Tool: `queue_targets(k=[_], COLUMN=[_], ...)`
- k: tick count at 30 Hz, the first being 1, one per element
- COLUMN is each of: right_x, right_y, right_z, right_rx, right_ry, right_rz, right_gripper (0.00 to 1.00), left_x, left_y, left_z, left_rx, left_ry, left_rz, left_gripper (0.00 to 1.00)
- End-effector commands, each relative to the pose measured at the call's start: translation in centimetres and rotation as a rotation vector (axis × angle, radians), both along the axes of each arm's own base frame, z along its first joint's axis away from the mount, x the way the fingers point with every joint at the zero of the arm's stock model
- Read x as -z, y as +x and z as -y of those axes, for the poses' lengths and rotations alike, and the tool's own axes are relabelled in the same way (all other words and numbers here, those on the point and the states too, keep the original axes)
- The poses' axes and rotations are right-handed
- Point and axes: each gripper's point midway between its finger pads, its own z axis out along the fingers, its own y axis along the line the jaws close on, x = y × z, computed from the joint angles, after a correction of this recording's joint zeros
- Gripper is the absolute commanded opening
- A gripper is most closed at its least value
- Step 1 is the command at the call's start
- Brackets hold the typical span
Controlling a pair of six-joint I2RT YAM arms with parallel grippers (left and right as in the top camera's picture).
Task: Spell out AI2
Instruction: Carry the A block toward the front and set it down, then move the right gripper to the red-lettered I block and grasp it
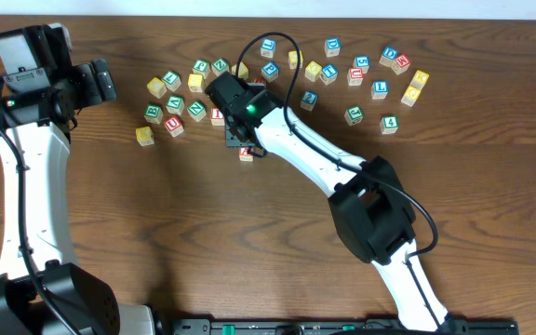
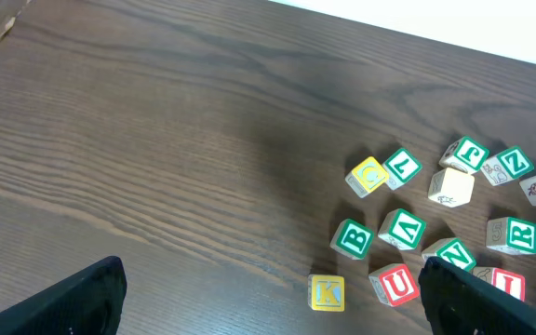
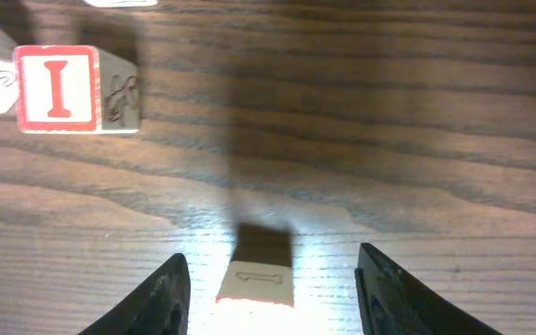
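Note:
Lettered wooden blocks lie scattered across the far middle of the table [image 1: 277, 70]. My right gripper [image 1: 242, 140] [image 3: 273, 300] is open and low over the table, at the near edge of the blocks. A red-edged block [image 3: 256, 284] sits on the wood between its fingers, untouched; it also shows in the overhead view [image 1: 246, 155]. Its top letter is hidden. A red I block [image 3: 56, 88] lies beyond it to the left. My left gripper [image 1: 100, 82] [image 2: 277, 302] is open and empty, left of the blocks.
In the left wrist view a yellow K block [image 2: 327, 292], a red U block [image 2: 396, 284] and a green B block [image 2: 353, 238] lie near the right finger. The table's far edge [image 2: 417, 23] is close behind the blocks.

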Motion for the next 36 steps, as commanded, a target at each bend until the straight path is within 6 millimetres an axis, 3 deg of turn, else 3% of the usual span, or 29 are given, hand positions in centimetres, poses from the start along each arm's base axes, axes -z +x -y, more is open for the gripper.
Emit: queue_targets(k=[1,7,10,23,36], right_x=[-0.6,-3.7,-4.1,-0.5,1.6], right_y=[1.1,3.6,4.4,6.7,6.9], right_z=[-0.2,-2.7,-3.4,-6.3,-7.0], right_rx=[-0.032,-0.156,-0.158,-0.136,-0.147], right_ry=[-0.003,0.045,0.071,0.167,0.182], right_rz=[0.040,0.174,0.214,0.273,0.262], right_gripper=[0.51,0.51,0.50,0.50,0.49], left_x=[-1.2,-1.2,-1.2,-1.2,-1.2], left_y=[0.2,0.2,0.2,0.2,0.2], left_z=[0.0,0.0,0.0,0.0,0.0], left_rx=[0.005,0.005,0.005,0.005,0.005], left_ry=[0.013,0.013,0.013,0.013,0.013], left_rz=[0.024,0.024,0.024,0.024,0.024], left_gripper=[0.99,0.99,0.99,0.99,0.99])
